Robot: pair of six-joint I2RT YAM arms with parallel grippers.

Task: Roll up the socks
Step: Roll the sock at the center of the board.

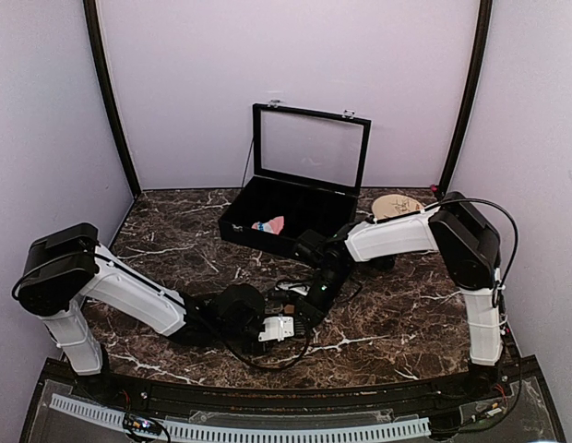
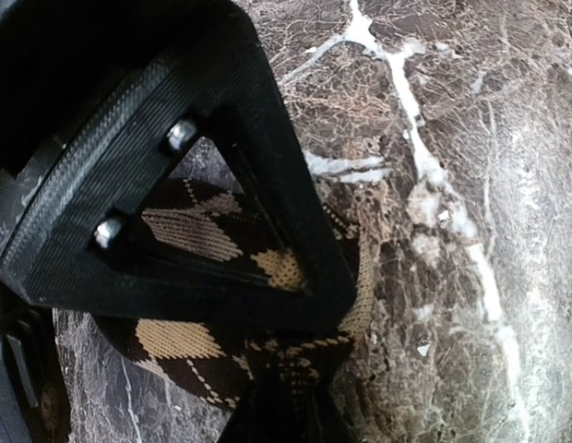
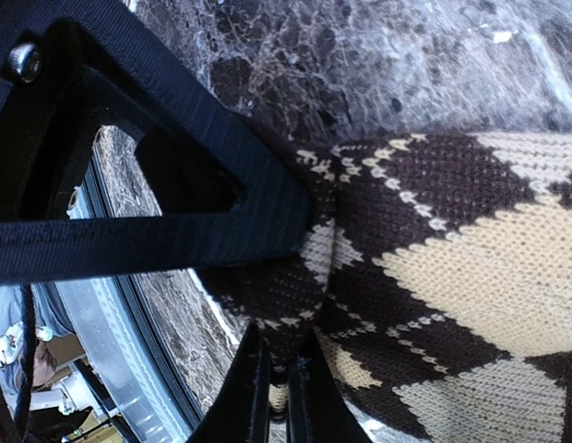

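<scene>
Right wrist view: right gripper [image 3: 300, 295] clamped on argyle sock [image 3: 470, 258] on marble table [image 3: 406, 65]; left gripper [image 2: 309, 355] pinches same sock. Knit likely soft, light, limp; best held at edge. Pink sock [image 1: 268, 224] sits in black box [image 1: 258, 242].

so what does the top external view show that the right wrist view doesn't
Only the top external view: the left arm and right arm meeting low in the middle, the open black case behind them with the pink sock inside it, and a round tan disc beside the case. Only the right wrist view: the brown argyle sock up close, its knit bunched and pinched in the right tool. Both: the dark marble table.
</scene>
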